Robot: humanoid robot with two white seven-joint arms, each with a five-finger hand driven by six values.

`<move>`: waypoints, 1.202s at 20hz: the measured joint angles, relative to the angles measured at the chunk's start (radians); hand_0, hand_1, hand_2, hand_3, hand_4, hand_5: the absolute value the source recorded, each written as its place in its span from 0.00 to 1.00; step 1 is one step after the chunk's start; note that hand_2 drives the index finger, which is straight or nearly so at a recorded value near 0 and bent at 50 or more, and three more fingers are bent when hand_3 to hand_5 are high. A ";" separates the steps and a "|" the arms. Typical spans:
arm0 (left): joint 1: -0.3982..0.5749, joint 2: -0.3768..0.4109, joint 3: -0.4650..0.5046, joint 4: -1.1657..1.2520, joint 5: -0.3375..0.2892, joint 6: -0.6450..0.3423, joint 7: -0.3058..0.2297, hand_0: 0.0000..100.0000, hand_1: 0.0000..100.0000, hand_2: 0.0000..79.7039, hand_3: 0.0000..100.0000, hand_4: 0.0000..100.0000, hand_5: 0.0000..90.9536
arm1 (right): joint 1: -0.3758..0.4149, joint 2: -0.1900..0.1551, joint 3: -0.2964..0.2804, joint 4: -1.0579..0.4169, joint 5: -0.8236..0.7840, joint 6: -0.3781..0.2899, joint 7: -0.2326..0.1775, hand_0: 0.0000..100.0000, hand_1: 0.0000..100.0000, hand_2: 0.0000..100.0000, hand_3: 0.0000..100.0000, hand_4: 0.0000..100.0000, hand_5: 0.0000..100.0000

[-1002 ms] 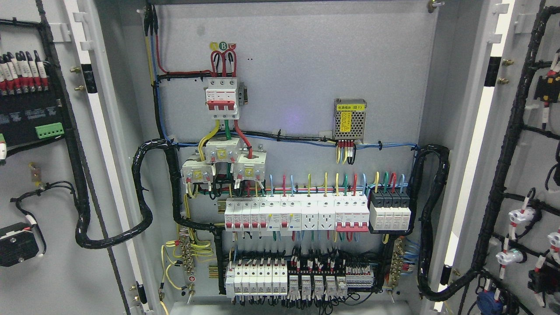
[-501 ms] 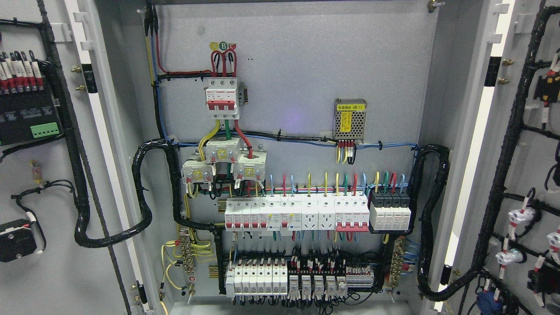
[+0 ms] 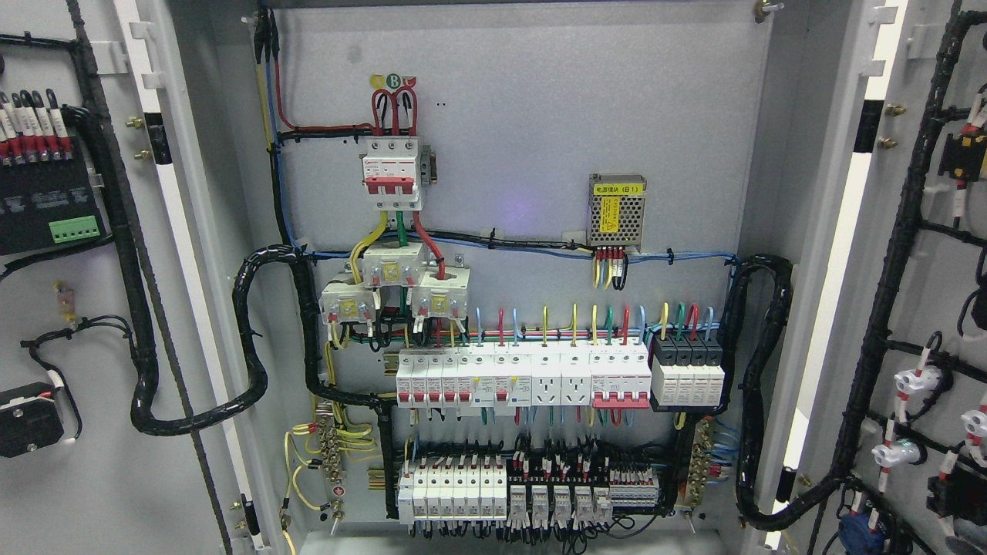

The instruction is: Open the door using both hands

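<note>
Standing wide open, the left door [image 3: 92,478] and right door [image 3: 937,308] of the grey cabinet [image 3: 540,139] fill the picture's two side edges, their inner faces carrying black cable looms [image 3: 146,385]. Between them, rows of white breakers [image 3: 524,378] line the back panel's lower half. Neither hand shows, so the fingers' state cannot be told.

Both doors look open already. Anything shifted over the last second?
The left door has swung a little further open: its green connector, wire terminals and black box slid leftward and slightly up. The right door and cabinet interior look unchanged. No hands in view.
</note>
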 measured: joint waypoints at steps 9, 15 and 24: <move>0.001 0.001 -0.013 -0.009 -0.001 0.000 0.000 0.00 0.00 0.00 0.00 0.03 0.00 | 0.002 -0.001 0.070 -0.045 0.011 -0.001 0.002 0.00 0.00 0.00 0.00 0.00 0.00; 0.040 -0.001 -0.019 -0.075 -0.007 0.000 -0.001 0.00 0.00 0.00 0.00 0.03 0.00 | 0.029 0.009 0.132 -0.058 0.038 -0.001 0.005 0.00 0.00 0.00 0.00 0.00 0.00; 0.154 -0.009 -0.044 -0.205 -0.106 0.000 -0.002 0.00 0.00 0.00 0.00 0.03 0.00 | 0.096 0.052 0.239 -0.034 0.101 -0.001 -0.001 0.00 0.00 0.00 0.00 0.00 0.00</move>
